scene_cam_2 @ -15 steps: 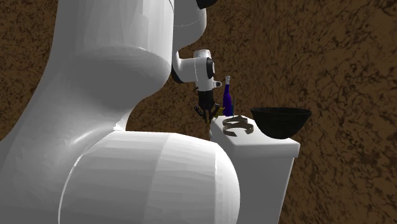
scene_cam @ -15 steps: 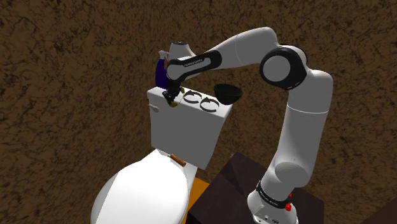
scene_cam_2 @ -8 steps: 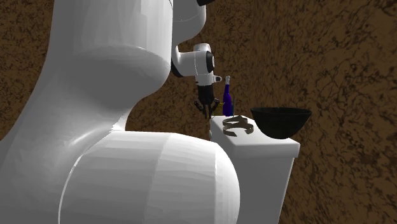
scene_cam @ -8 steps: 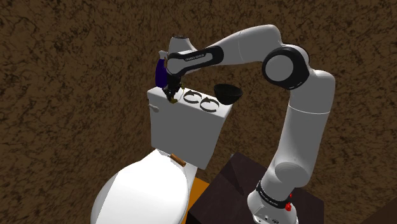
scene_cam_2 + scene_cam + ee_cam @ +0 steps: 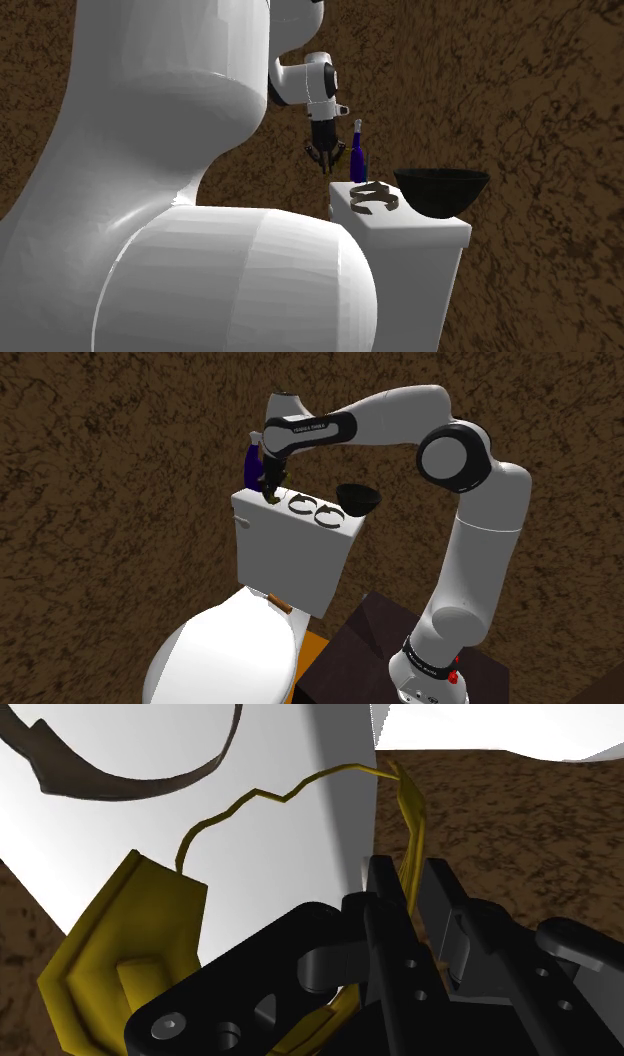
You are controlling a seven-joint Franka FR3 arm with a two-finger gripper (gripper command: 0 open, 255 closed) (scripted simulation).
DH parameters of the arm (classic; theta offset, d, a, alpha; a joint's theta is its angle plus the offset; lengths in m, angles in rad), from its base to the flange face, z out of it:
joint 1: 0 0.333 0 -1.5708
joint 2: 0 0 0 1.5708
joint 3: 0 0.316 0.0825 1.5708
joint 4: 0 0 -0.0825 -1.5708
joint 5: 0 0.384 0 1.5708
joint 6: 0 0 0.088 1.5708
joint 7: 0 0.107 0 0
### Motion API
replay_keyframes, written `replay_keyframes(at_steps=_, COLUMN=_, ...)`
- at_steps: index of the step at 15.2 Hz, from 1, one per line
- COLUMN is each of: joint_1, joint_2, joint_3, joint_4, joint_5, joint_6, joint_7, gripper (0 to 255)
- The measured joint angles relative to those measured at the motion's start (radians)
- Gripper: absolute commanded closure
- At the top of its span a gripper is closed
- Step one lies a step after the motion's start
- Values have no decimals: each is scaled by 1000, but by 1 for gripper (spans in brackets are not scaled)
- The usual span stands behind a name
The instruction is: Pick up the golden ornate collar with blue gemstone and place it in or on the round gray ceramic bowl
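Observation:
My gripper (image 5: 272,494) hangs just above the far-left corner of the white toilet tank lid (image 5: 252,509), shut on the golden collar (image 5: 273,500). In the wrist view the fingers (image 5: 385,909) clasp the collar's thin golden band, and its wide golden pendant (image 5: 115,954) dangles beside them over the lid (image 5: 270,854). From the second exterior view the gripper (image 5: 324,164) is a little above the lid's far end. The round bowl (image 5: 358,499), drawn dark, stands at the lid's other end (image 5: 441,190), apart from the gripper.
A blue bottle (image 5: 253,467) stands right behind the gripper (image 5: 357,155). Two brownish open rings (image 5: 301,505) (image 5: 327,515) lie on the lid between gripper and bowl; one ring (image 5: 130,764) is close to the hanging collar. The white toilet seat (image 5: 225,652) lies below, with a brown wall behind.
The gripper has risen from the tank lid with the golden collar clasped in it, and the arm has lifted with it. Bowl, bottle and rings have not moved.

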Motion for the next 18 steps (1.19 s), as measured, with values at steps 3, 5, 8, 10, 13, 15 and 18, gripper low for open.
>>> replay_keyframes(at_steps=3, joint_1=0, joint_2=-5, joint_3=0, joint_4=37, joint_5=1, joint_6=-42, joint_7=-3, gripper=255)
replay_keyframes(at_steps=5, joint_1=0, joint_2=-12, joint_3=0, joint_4=54, joint_5=2, joint_6=-66, joint_7=-5, gripper=255)
replay_keyframes(at_steps=8, joint_1=1, joint_2=-12, joint_3=1, joint_4=96, joint_5=3, joint_6=-108, joint_7=-7, gripper=255)
replay_keyframes(at_steps=10, joint_1=1, joint_2=-14, joint_3=0, joint_4=117, joint_5=3, joint_6=-131, joint_7=-9, gripper=255)
replay_keyframes(at_steps=13, joint_1=1, joint_2=-12, joint_3=1, joint_4=159, joint_5=4, joint_6=-171, joint_7=-11, gripper=255)
replay_keyframes(at_steps=15, joint_1=1, joint_2=-6, joint_3=1, joint_4=199, joint_5=5, joint_6=-205, joint_7=-13, gripper=255)
replay_keyframes(at_steps=18, joint_1=0, joint_2=-3, joint_3=0, joint_4=243, joint_5=7, joint_6=-246, joint_7=-18, gripper=255)
